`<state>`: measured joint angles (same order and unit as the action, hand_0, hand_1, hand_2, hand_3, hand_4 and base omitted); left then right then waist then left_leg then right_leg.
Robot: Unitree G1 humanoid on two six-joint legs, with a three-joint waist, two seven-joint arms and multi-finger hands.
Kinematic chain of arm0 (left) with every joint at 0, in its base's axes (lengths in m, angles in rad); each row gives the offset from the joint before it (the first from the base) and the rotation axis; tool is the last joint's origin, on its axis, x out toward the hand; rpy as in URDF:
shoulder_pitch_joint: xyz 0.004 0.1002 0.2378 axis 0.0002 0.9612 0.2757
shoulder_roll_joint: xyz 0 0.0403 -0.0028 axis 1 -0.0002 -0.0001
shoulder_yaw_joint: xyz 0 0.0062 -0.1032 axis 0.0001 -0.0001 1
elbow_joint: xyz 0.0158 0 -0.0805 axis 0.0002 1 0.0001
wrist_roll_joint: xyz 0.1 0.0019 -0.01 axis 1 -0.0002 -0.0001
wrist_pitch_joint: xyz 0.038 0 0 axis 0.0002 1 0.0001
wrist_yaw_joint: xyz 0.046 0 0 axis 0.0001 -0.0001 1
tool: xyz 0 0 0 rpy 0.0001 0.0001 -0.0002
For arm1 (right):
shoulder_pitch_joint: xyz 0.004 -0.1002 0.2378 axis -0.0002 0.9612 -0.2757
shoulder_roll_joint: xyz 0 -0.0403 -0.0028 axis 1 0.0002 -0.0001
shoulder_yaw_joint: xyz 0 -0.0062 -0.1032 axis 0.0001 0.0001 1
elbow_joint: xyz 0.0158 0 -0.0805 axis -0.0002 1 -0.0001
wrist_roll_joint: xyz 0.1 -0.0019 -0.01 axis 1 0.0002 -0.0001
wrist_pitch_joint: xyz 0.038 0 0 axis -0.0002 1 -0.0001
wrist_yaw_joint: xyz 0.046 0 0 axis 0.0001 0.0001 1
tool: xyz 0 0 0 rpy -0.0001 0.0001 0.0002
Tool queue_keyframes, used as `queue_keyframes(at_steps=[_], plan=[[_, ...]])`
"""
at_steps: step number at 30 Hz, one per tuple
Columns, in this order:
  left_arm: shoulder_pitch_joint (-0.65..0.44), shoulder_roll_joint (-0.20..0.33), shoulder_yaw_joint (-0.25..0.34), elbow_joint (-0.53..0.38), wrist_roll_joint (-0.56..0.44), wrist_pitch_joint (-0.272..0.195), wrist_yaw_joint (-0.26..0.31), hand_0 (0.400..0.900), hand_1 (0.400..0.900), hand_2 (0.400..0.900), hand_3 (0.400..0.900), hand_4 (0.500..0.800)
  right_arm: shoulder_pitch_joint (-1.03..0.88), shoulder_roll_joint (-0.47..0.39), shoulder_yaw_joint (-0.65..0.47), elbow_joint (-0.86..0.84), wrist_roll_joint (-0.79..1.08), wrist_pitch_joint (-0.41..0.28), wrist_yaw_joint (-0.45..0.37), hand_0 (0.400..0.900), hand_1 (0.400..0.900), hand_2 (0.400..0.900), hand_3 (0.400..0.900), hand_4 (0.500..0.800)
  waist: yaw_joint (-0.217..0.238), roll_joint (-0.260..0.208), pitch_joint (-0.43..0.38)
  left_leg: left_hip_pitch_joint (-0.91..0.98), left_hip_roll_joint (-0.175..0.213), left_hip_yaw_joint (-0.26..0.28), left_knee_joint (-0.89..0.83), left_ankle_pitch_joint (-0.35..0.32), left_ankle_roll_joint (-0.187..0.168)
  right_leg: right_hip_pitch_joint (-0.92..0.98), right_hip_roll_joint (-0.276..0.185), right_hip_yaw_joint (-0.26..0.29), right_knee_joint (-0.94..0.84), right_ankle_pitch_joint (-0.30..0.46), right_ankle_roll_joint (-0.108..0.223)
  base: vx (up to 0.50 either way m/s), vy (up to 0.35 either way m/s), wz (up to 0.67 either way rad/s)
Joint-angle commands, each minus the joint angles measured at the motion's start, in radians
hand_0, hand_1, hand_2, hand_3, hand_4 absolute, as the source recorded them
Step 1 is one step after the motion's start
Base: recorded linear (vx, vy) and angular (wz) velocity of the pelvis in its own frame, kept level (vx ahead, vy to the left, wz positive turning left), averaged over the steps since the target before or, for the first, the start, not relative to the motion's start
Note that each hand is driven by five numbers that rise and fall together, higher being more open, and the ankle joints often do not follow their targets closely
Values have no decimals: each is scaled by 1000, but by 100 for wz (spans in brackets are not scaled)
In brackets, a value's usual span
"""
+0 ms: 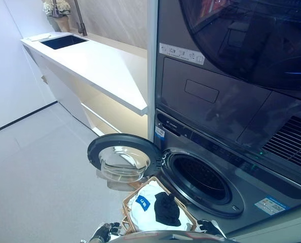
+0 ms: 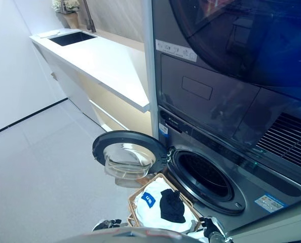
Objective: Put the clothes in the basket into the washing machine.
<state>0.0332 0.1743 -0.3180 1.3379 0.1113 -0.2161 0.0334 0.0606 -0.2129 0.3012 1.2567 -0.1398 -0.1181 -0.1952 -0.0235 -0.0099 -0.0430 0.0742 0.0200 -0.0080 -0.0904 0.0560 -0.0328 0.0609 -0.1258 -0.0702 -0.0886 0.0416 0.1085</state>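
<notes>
A wicker basket [image 1: 126,203] stands on the floor just below the washing machine's open drum [image 1: 201,177]. In it lie a white garment [image 1: 144,211] with a blue label and a black garment [image 1: 166,208] on top. The round door [image 1: 122,157] is swung open to the left, above the basket's far corner. My left hand [image 1: 103,233] shows at the bottom edge, left of the basket. My right hand [image 1: 209,227] shows at the bottom edge, right of the basket and below the drum. Neither hand touches the clothes. The scene also shows in the right eye view, with the basket [image 2: 139,192].
A second machine [image 1: 241,40] with a dark round door is stacked above the washer. A long white counter [image 1: 105,66] with a dark sink [image 1: 64,41], a tap and a flower vase runs along the left. Grey floor [image 1: 39,172] lies to the left.
</notes>
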Motion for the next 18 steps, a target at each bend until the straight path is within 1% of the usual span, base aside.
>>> queue_keyframes(at_steps=[1, 6, 14, 18], plan=[[-63, 7, 25, 27, -27, -17, 8, 900, 900, 900, 900, 800, -73, -9, 26, 52, 8, -21, -16, 900, 900, 900, 900, 800, 9, -15, 12, -45, -19, -6, 23, -40, 13, -27, 34, 2, 46, -7, -9, 0, 0, 0], [-65, 11, 31, 17, -39, -21, 15, 900, 900, 900, 900, 800, -75, -13, 22, 54, 12, -23, -20, 900, 900, 900, 900, 800, 11, -15, 14, -47, -19, -8, 24, -39, 13, -27, 34, -2, 47, -8, -10, -3, 1, 2], [-65, 7, 30, 40, -22, -13, 17, 900, 900, 900, 900, 800, -71, -9, 24, 59, 0, -21, -23, 900, 900, 900, 900, 800, 10, -16, 17, -49, -19, -12, 22, -37, 12, -28, 35, -3, 45, -7, -11, 0, 0, 0], [-71, 14, 26, 28, -17, -15, 22, 900, 900, 900, 900, 800, -98, -39, 71, 32, -81, -16, -40, 900, 900, 900, 900, 800, 17, -17, 29, -61, -20, -19, 22, -34, 11, -36, 35, -9, 45, -6, -11, -6, -7, 5]])
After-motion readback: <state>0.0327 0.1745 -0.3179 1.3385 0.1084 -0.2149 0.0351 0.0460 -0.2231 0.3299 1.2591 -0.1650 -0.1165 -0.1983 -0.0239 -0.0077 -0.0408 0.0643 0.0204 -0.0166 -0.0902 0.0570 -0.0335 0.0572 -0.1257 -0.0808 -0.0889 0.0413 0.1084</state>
